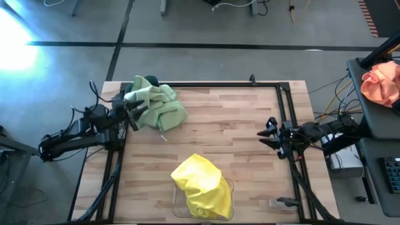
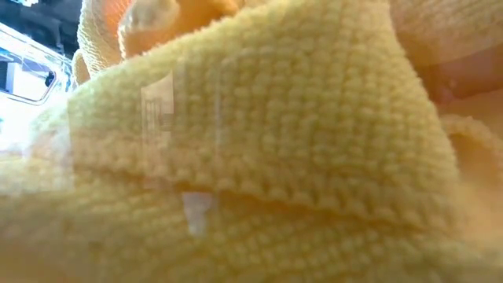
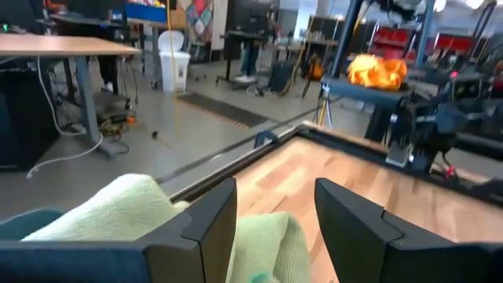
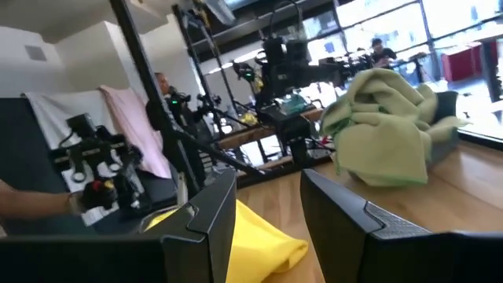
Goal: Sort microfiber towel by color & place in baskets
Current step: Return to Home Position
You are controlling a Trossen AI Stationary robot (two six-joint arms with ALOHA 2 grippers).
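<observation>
A heap of pale sage green microfiber towels (image 1: pixel 157 105) lies piled on the dark teal basket (image 1: pixel 150 80) at the table's far left. My left gripper (image 1: pixel 134 114) is open at the heap's left edge; in its wrist view its fingers (image 3: pixel 275 212) stand just over green cloth (image 3: pixel 118 208) and the teal wall (image 3: pixel 31 224). Bright yellow towels (image 1: pixel 200 184) are heaped in the clear basket (image 1: pixel 229 185) at the near edge and fill the low view (image 2: pixel 251 157). My right gripper (image 1: pixel 270 134) is open over the table's right side, apart from both heaps (image 4: pixel 251 236) (image 4: pixel 385 126).
Bare wooden tabletop (image 1: pixel 231 125) lies between the two heaps and my right gripper. A dark metal frame (image 1: pixel 289 112) runs along the table's far and right edges. An orange-pink cloth bundle (image 1: pixel 381 81) sits on a stand off the table's right side.
</observation>
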